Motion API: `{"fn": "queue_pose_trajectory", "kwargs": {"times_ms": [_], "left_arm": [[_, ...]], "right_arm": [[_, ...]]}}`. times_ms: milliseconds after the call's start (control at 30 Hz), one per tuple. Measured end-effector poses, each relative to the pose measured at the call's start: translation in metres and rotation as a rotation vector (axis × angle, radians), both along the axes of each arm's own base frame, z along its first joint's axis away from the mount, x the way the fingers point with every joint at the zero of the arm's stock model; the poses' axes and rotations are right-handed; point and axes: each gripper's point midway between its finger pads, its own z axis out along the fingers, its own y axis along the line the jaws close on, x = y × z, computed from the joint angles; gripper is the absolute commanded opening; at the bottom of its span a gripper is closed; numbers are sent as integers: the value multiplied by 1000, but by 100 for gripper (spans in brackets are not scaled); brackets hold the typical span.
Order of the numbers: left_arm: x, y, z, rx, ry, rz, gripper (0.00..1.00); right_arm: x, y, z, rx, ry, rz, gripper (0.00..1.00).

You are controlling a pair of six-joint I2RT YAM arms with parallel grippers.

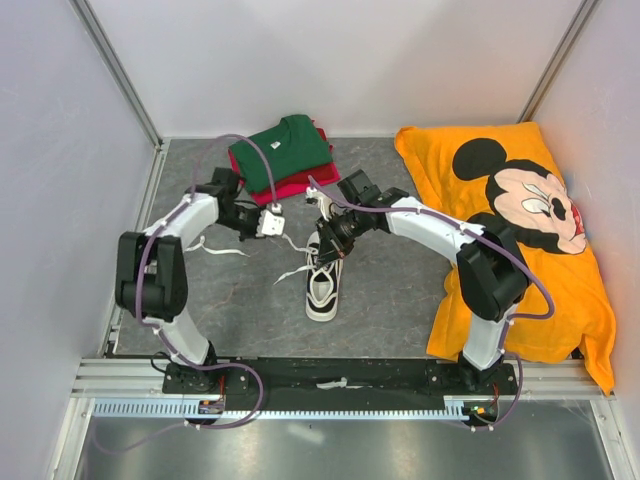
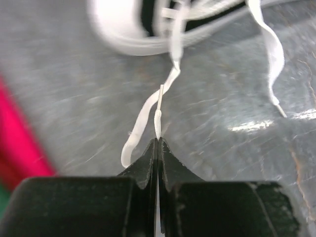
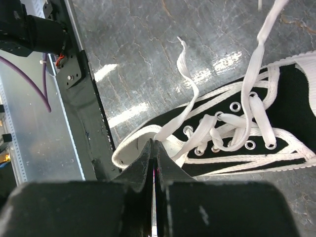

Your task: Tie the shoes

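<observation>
One black-and-white sneaker [image 1: 322,288] with a white rubber toe lies mid-table, toe toward the back; I see no second shoe. It shows blurred in the left wrist view [image 2: 128,24] and from above in the right wrist view [image 3: 276,89]. My left gripper [image 1: 272,222] is left of the shoe's toe end, with its jaws [image 2: 158,139] shut on a white lace [image 2: 159,106] that runs to the shoe. My right gripper [image 1: 328,240] hovers over the shoe's laced part, with its jaws [image 3: 154,141] shut on another white lace [image 3: 177,123]. A free lace end [image 2: 274,54] trails on the table.
A folded green shirt [image 1: 290,145] lies on a red one [image 1: 295,185] at the back. An orange Mickey Mouse cloth [image 1: 520,230] covers the right side. The black base rail [image 1: 340,375] runs along the near edge. White walls enclose the table.
</observation>
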Motion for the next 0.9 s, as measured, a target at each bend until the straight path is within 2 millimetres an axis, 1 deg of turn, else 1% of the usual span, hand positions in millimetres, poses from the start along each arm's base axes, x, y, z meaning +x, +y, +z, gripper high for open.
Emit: {"fn": "queue_pose_trajectory", "kwargs": {"times_ms": [33,100,133,167,200,233,300,333,467,600,667,700,767,833,900], "left_arm": [[3,2,12,-25,-21,19,2],[4,5,45,-90,-75,50,2],[2,8,63,-117,-109,58,2],[-3,9,75,-135,-125,60,2],[-12,9,91,-158,-144,59,2],[-22,8,103,-176,-153,51,2],[-49,1,123,-223,-148,26,2],[-63,-3,129,-245,-139,12,2],[-120,-26,141,-312,-71,-81,1],[-173,-60,146,-351,-6,-237,2],[-197,-78,146,-365,35,-312,1],[-205,-86,145,-370,52,-342,1],[-214,-100,144,-380,76,-376,1],[-215,-114,145,-392,83,-393,1],[-214,-132,145,-406,83,-416,1]], "right_arm": [[0,0,-1,-3,0,-1,0],[3,0,-1,-9,-7,-6,0],[5,0,-1,-13,-13,-11,0],[6,1,-1,-14,-17,-13,0],[7,1,0,-13,-22,-14,0],[9,2,2,-12,-28,-15,0],[13,4,6,-8,-43,-20,0],[15,4,7,-7,-50,-22,0],[23,7,10,-4,-67,-34,0],[31,7,2,-13,-58,-45,0],[34,7,-2,-18,-50,-49,0],[34,6,-4,-21,-47,-51,0],[35,6,-4,-20,-41,-53,0],[34,7,-3,-14,-37,-48,0],[32,7,-2,-7,-33,-42,0]]}}
